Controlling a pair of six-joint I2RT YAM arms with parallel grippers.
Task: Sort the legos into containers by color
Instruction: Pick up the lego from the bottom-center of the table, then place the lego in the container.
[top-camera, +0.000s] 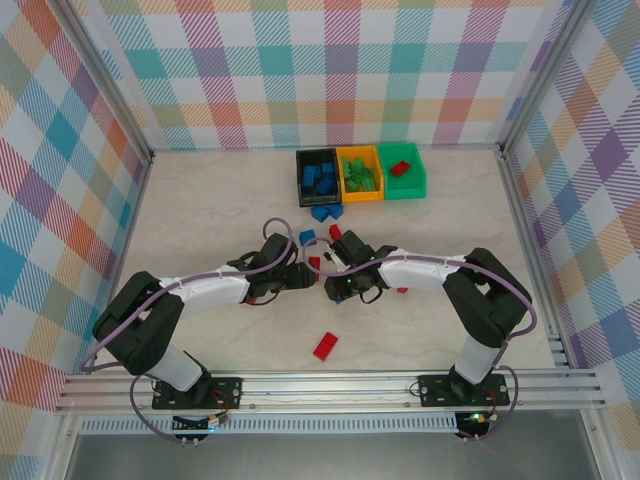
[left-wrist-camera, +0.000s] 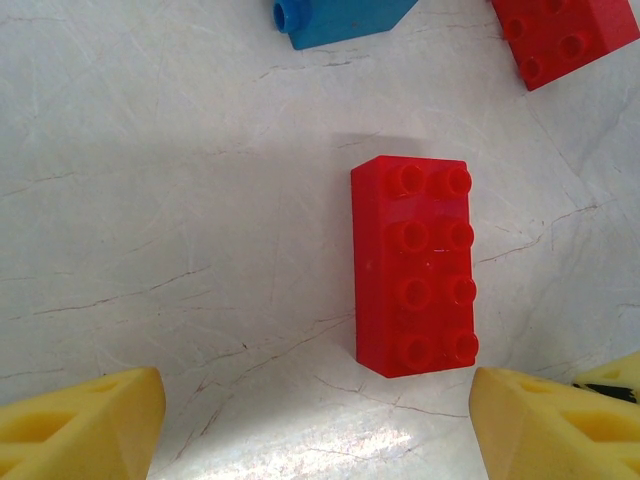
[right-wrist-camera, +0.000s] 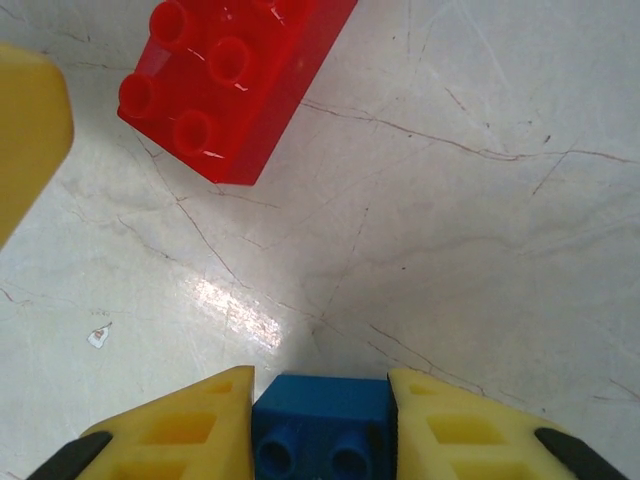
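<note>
In the left wrist view a red two-by-four lego (left-wrist-camera: 413, 265) lies flat on the table. My left gripper (left-wrist-camera: 318, 400) stands open just short of it, with yellow fingers (left-wrist-camera: 90, 425) far apart. My right gripper (right-wrist-camera: 320, 388) is shut on a small blue lego (right-wrist-camera: 320, 432), still resting on the table. In the top view both grippers, left (top-camera: 308, 272) and right (top-camera: 333, 282), meet at mid-table. At the back stand the black bin (top-camera: 302, 176) with blue legos, the orange-yellow bin (top-camera: 341, 172) with green ones and the green bin (top-camera: 416, 172) with a red one.
Loose blue legos (top-camera: 326, 212) lie in front of the black bin, another (top-camera: 307, 237) sits nearer the arms, and a red lego (top-camera: 335, 232) is beside it. A red lego (top-camera: 325, 345) lies near the front edge. Checkered walls enclose the table.
</note>
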